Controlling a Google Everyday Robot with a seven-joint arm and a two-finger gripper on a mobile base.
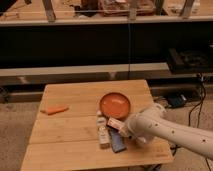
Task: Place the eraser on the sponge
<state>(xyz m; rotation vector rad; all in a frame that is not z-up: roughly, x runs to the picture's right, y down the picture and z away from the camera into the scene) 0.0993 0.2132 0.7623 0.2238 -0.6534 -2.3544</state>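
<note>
The eraser (114,123), a small whitish-pink block, sits just in front of the orange plate, at the far end of the sponge. The sponge (118,142) is a dark blue-grey pad lying flat on the wooden table (70,120), right of a cream bottle-shaped item (102,132). My gripper (123,131) reaches in from the right on a white arm (170,131). It is low over the sponge, with its tip right beside the eraser, and its jaws are only partly open. I cannot tell whether the eraser rests on the sponge or touches the gripper.
A round orange plate (115,105) lies behind the eraser. Near the table's left edge is an orange carrot-like piece (55,110). Dark shelving runs behind the table, and cables and a dark box lie on the floor at the right.
</note>
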